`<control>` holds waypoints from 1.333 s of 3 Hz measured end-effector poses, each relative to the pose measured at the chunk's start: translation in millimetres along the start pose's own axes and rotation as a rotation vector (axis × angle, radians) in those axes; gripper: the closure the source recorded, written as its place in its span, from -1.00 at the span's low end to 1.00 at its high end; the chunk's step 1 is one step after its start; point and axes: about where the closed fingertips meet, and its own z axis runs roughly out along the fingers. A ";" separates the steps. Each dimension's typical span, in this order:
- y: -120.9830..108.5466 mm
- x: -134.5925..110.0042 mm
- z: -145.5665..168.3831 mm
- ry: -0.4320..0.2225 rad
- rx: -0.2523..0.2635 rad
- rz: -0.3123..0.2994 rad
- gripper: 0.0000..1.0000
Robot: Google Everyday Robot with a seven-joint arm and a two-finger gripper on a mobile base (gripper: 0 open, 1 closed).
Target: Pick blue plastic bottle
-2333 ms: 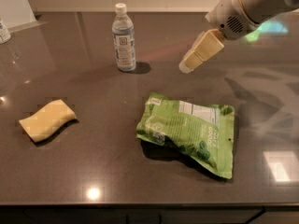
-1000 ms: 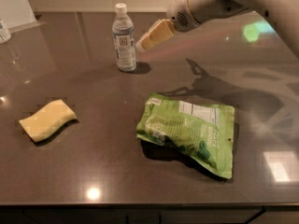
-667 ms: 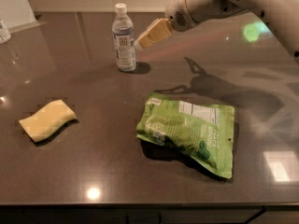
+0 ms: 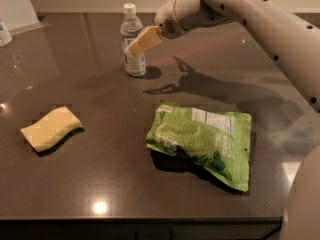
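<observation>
The blue plastic bottle [image 4: 132,38] stands upright at the back middle of the dark table [image 4: 100,109]. It is clear and bluish, with a white cap and a pale label. My gripper [image 4: 136,46] reaches in from the upper right on a white arm. Its tan fingers [image 4: 145,39] overlap the bottle's right side at label height, in front of it. I cannot tell whether they touch the bottle.
A yellow sponge [image 4: 51,128] lies at the left. A green snack bag [image 4: 202,140] lies flat at the middle right. A white-labelled container [image 4: 4,32] shows partly at the far left edge. The table's front edge runs along the bottom.
My gripper has moved left across the back of the table, from well right of the bottle to right up against its right side. The bottle, sponge and bag have not moved.
</observation>
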 end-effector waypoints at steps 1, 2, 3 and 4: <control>2.0 -1.5 16.6 -0.008 -0.014 0.004 -1.00; 5.3 -6.5 22.9 -0.024 -0.037 0.000 -0.67; 10.2 -13.1 22.4 -0.044 -0.060 0.001 -0.21; 16.1 -23.3 15.3 -0.069 -0.079 -0.013 0.25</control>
